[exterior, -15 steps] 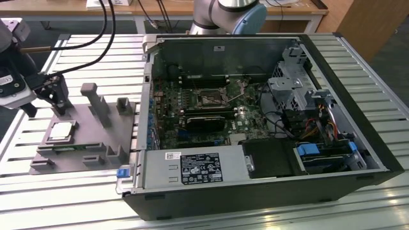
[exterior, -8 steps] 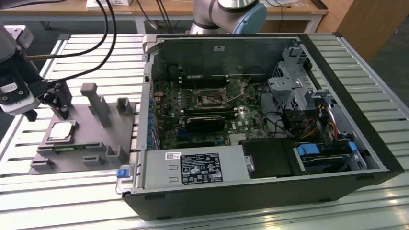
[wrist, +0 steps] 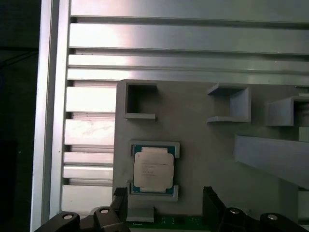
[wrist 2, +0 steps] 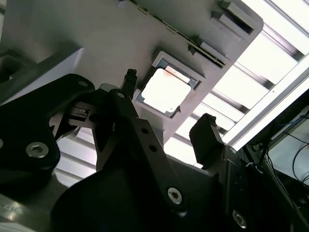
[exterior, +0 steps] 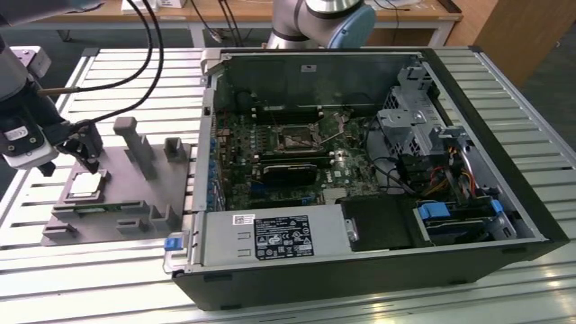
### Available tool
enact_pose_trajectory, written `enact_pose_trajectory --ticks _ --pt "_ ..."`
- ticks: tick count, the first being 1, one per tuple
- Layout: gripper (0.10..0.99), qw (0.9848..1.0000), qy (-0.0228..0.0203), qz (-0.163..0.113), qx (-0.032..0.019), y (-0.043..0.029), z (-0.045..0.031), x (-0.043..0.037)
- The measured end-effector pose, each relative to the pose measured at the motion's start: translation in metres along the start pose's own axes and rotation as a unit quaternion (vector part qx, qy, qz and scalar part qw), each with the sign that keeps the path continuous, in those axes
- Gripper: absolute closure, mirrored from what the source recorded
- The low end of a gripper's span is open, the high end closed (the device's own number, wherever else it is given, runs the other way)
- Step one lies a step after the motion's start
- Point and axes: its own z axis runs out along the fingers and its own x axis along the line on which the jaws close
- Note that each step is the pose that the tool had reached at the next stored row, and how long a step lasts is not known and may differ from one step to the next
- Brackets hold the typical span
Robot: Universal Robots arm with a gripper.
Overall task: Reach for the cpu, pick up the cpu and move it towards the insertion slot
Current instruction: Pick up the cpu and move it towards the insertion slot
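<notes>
The cpu (exterior: 85, 186) lies flat in a square recess of the grey plastic fixture (exterior: 135, 196), at the exterior view's left. Its silvery top with a darker rim shows in both wrist views (wrist 2: 166, 91) (wrist: 153, 167). My gripper (exterior: 89, 162) hangs just above the cpu, open, with nothing between its fingers. In both wrist views the black fingertips (wrist 2: 207, 135) (wrist: 208, 195) stand apart on either side of the chip without touching it. The insertion slot (exterior: 295, 138) is a square socket with a metal bracket on the motherboard inside the open computer case, well to the exterior view's right.
The fixture carries upright grey posts (exterior: 135, 145) and empty rectangular recesses (wrist: 140, 100). A green memory stick (wrist: 164, 221) lies along its edge near the cpu. The case wall (exterior: 209, 135) stands between fixture and motherboard. Cables (exterior: 148, 61) hang over the slatted metal table (exterior: 108, 270).
</notes>
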Motion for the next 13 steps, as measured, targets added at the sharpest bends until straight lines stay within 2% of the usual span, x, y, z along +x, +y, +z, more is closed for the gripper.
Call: enact_pose_trajectory --ticks 13 --pt "0.369 1.0 0.0002 0.003 0.0 -0.001 0.0236 0.0029"
